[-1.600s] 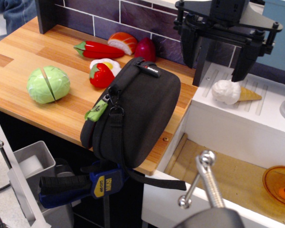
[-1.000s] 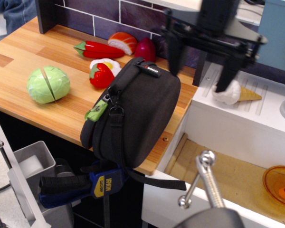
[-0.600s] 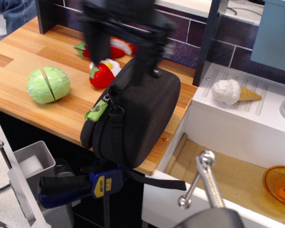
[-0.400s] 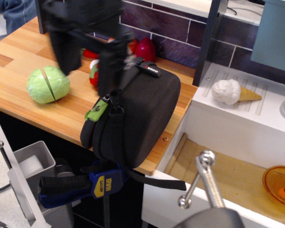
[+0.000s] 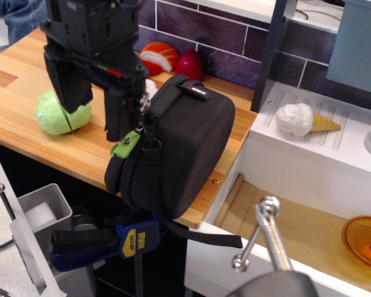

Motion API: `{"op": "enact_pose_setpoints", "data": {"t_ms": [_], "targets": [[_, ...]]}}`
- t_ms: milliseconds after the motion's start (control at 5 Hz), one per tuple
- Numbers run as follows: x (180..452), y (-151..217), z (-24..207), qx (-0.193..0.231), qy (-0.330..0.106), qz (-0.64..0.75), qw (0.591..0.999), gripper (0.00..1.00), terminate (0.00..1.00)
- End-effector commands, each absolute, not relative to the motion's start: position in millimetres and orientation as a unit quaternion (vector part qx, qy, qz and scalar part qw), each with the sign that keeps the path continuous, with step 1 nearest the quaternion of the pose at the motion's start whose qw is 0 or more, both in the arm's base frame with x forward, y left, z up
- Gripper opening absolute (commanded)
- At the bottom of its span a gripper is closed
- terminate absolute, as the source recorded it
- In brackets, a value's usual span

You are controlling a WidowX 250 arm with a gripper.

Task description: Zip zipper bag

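Observation:
The zipper bag is a large black rounded case standing at the front edge of the wooden counter, partly overhanging it. Its black webbing strap runs down its left side. Its lime-green pull tab sits at the upper left, and a small red-marked label is on top. My gripper hangs just left of the bag, open and empty, its fingers pointing down. The right finger is close beside the pull tab.
A green toy cabbage lies behind my left finger. Toy salmon, a dark red toy and an ice cream cone lie further back and right. A blue clamp holds below the counter edge. A metal handle rises at front.
My gripper has swept from the far right, above the white sink unit, leftward across the bag and down to its left side, beside the pull tab. The bag has not moved.

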State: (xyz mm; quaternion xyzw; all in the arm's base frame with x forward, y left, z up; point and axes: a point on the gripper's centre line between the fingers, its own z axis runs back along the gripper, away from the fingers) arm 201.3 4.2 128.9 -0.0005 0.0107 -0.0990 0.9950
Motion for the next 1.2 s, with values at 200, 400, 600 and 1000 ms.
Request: {"op": "enact_pose_setpoints", "data": {"t_ms": [200,400,600,1000], "targets": [[205.2,5.5,109.8,-0.003,-0.007,-0.120,0.993,1.00,0.00],[207.9,1.4,104.0,-0.006,-0.012,-0.118,0.993,1.00,0.00],[216.8,-4.9,104.2,-0.011,-0.018,-0.120,0.993,1.00,0.00],[221.6,-10.5,101.4,-0.016,-0.025,-0.102,0.994,0.00,0.00]]}}
